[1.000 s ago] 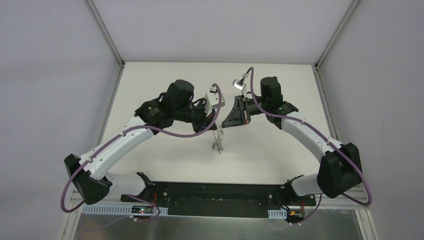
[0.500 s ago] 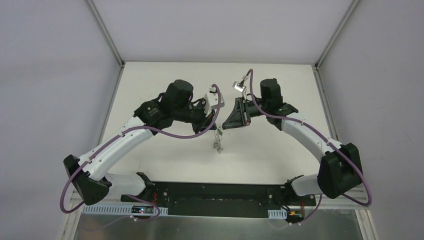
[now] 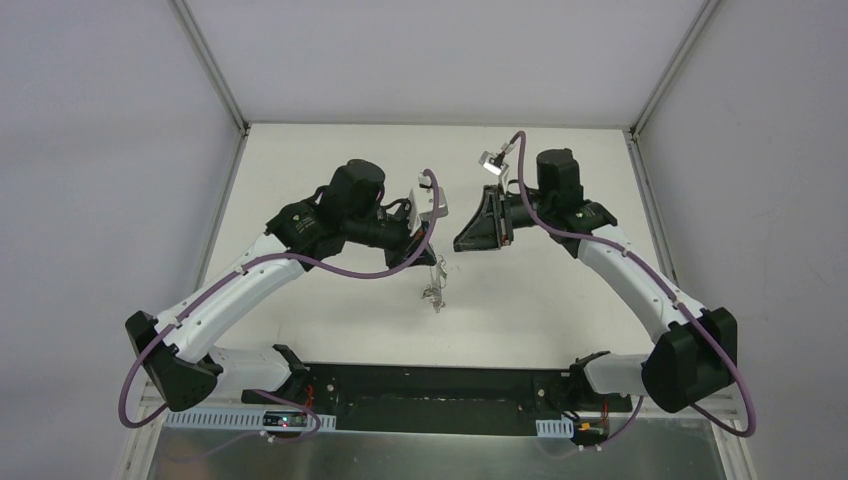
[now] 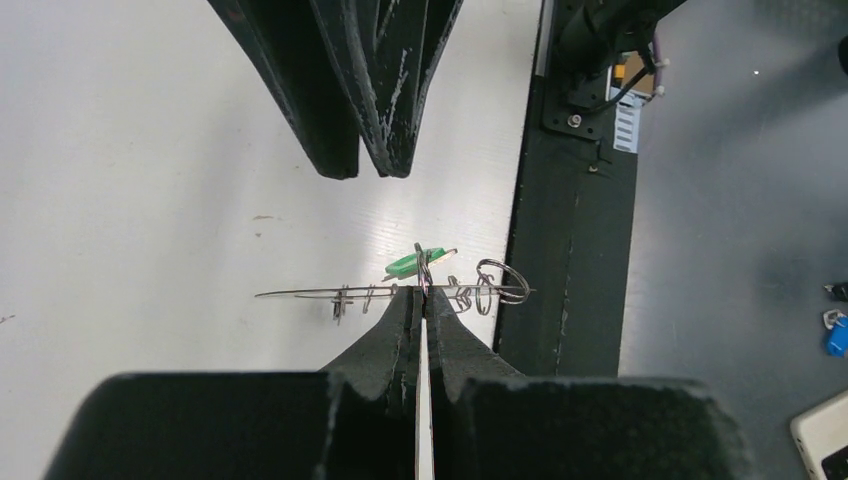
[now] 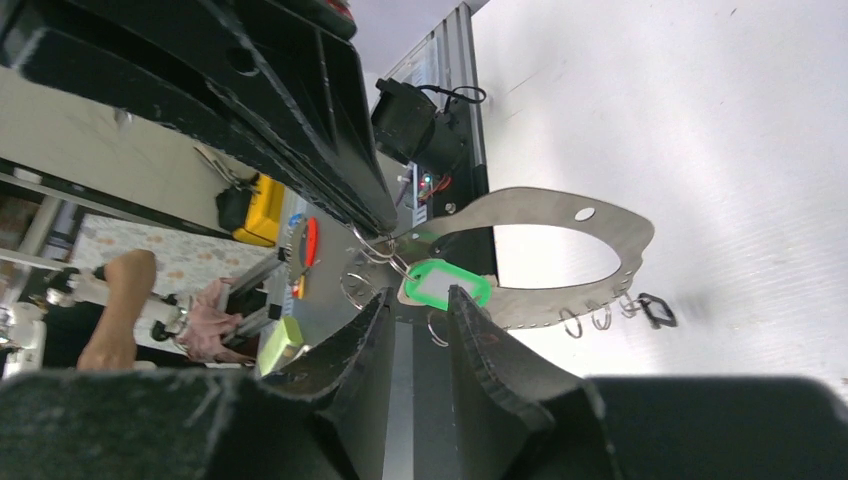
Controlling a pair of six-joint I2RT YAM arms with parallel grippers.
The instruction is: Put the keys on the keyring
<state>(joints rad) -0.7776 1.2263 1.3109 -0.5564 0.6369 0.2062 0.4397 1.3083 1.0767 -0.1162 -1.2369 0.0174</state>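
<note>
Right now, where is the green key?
In the left wrist view the green key sits against the keyring, just past the tips of the left gripper that pinches the ring, with the right gripper facing it.

White arms, black joints; purple cables.

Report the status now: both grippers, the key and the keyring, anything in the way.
Left gripper shut on keyring. Right gripper open, empty, apart from it. Green key at keyring beside left gripper; threaded or not, unclear. Nothing in the way.
</note>
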